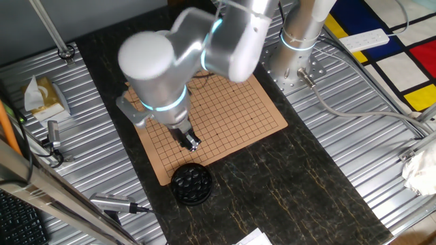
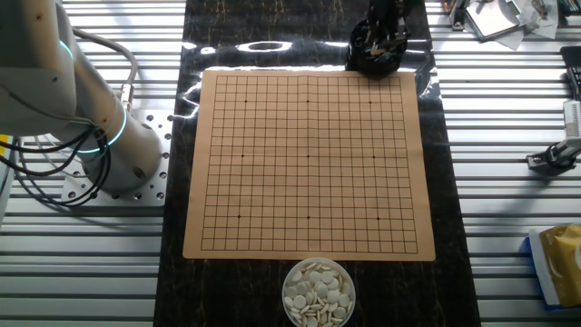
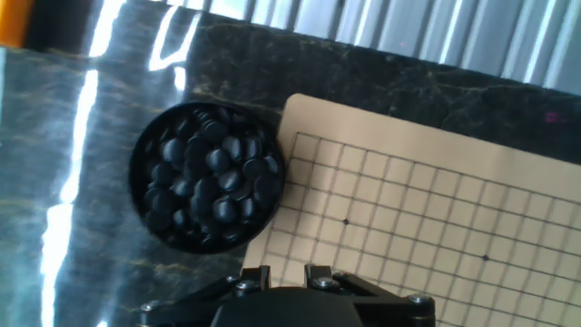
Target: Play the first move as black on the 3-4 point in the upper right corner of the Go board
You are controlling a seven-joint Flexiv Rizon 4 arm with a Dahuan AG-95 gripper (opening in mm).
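Closest to me: my gripper (image 1: 190, 141), hanging over the near edge of the Go board (image 1: 231, 112), just short of the black bowl (image 3: 207, 176). Both fingertips are visible in hand view, at the bottom edge with a small gap between them, but in one fixed view the tips are too small to read. So I can't tell for sure whether anything is pinched between them. My guess is nothing picked yet, but that's a guess.

Next out: the bowl sits on the dark mat, touching or nearly touching the board's corner. It's heaped w/ black stones (image 3: 218, 163), glossy, piled on each other.

Further: the board is bare, no stone on any crossing. In the other fixed view the bowl w/ black stones is at the top edge, right of centre, & the white stones (image 2: 317, 292) are in their bowl at the bottom edge. The 3-4 point (image 2: 391, 101) is thus close to the black bowl, next to the corner star dot, not on it.

Risks from here:
- stones slick & stacked, so a pinch may grab two or squirt one out.
- bowl rim high; coming in low could knock it onto the board.
- unmarked crossing, easy to drop on the dotted pt instead.
- release from height = stone skids off the intersection.
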